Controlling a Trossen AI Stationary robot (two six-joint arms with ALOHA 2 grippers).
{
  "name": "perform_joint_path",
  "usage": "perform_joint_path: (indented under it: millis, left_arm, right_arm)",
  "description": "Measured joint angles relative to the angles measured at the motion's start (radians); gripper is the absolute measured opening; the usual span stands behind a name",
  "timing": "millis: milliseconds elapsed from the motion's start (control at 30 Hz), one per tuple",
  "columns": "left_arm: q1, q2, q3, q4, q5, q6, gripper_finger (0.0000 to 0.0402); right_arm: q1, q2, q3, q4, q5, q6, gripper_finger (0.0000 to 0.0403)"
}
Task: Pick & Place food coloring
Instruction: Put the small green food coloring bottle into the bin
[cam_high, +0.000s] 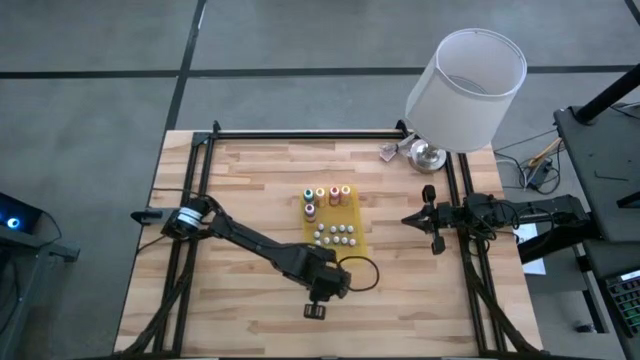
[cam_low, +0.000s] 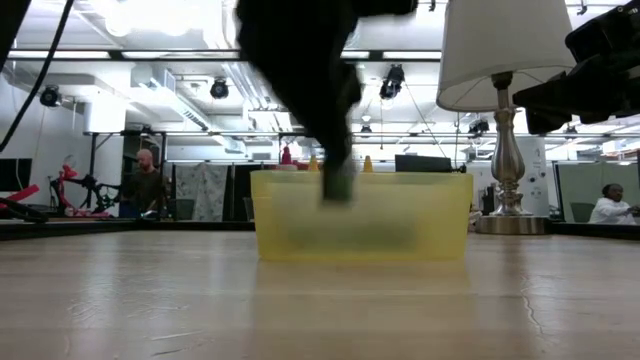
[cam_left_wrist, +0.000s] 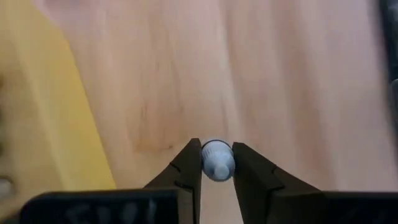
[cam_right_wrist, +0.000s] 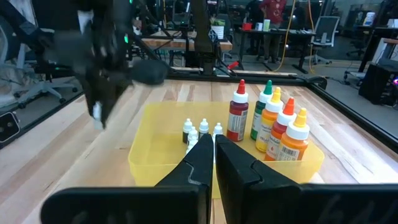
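The left gripper (cam_left_wrist: 216, 163), at the tray's (cam_high: 352, 215) six o'clock, pinches a small white-capped bottle (cam_left_wrist: 217, 160) that could slip if gripped off-centre.

Smooth pale wood table (cam_high: 250, 180), translucent yellow plastic tray (cam_low: 400, 215)

tall dropper bottles (cam_right_wrist: 273, 127): five, standing together in the tray, centre right of the right wrist view
small white-capped bottles (cam_high: 335, 235): about ten in two rows in the tray, centre of the high view; exact count hard to tell
held small bottle (cam_left_wrist: 217, 160): one, lower centre of the left wrist view
yellow tray (cam_right_wrist: 143, 158): one
lamp (cam_high: 465, 75): one, upper right of the high view
grippers: two, left gripper (cam_left_wrist: 216, 149) and right gripper (cam_right_wrist: 212, 142)
people: two, far left (cam_low: 145, 182) and far right (cam_low: 607, 203) of the low view
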Motion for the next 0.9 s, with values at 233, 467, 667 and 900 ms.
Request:
perform_joint_path:
  millis: [233, 467, 667, 900]
  left_arm:
    - [0.035, -0.044, 0.114, -0.141, -0.006, 0.02, 0.0047]
    - [0.107, -0.044, 0.173, -0.261, -0.062, 0.069, 0.0048]
    - [0.163, -0.044, 0.17, -0.265, -0.066, 0.071, 0.0048]
    - [0.178, -0.044, 0.111, -0.243, -0.085, 0.067, 0.0048]
  right_arm:
    - [0.0, 0.0, 0.0, 0.0, 0.0, 0.0, 0.0009]
    - [0.0, -0.001, 0.0, 0.0, 0.0, 0.0, 0.0009]
    - [0.0, -0.001, 0.0, 0.0, 0.0, 0.0, 0.0009]
    - [0.0, -0.001, 0.0, 0.0, 0.0, 0.0, 0.0009]
